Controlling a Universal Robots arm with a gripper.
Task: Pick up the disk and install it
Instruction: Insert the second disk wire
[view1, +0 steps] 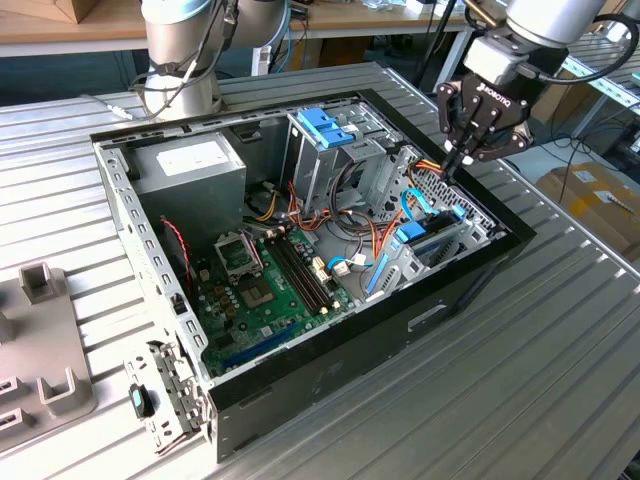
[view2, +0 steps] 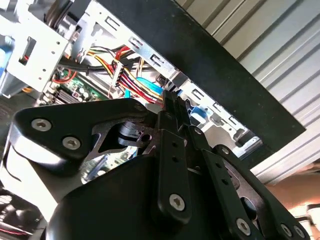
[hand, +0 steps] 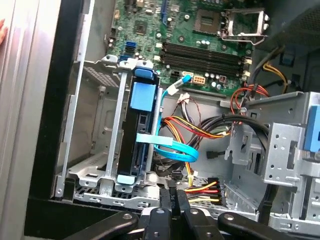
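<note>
The disk (hand: 140, 131), dark with a bright blue carrier frame, stands on edge in a slot of the low metal drive bay (hand: 90, 176) at the case's corner. In the exterior view the disk (view1: 424, 236) sits by the case wall on the exterior view's right. My gripper (view1: 455, 166) hangs just above that wall, beyond the disk, with nothing in it. In both wrist views its black fingers (hand: 172, 198) are pressed together, over the red and yellow power cables (view2: 131, 76). The gripper (view2: 172, 107) is apart from the disk.
The open computer case (view1: 330, 375) holds a motherboard (view1: 268, 288), a power supply (view1: 188, 166) and a tall metal cage topped by a blue bracket (view1: 326, 126). A blue data cable (hand: 176, 151) loops beside the disk. Grey fixtures (view1: 45, 350) lie on the exterior view's left.
</note>
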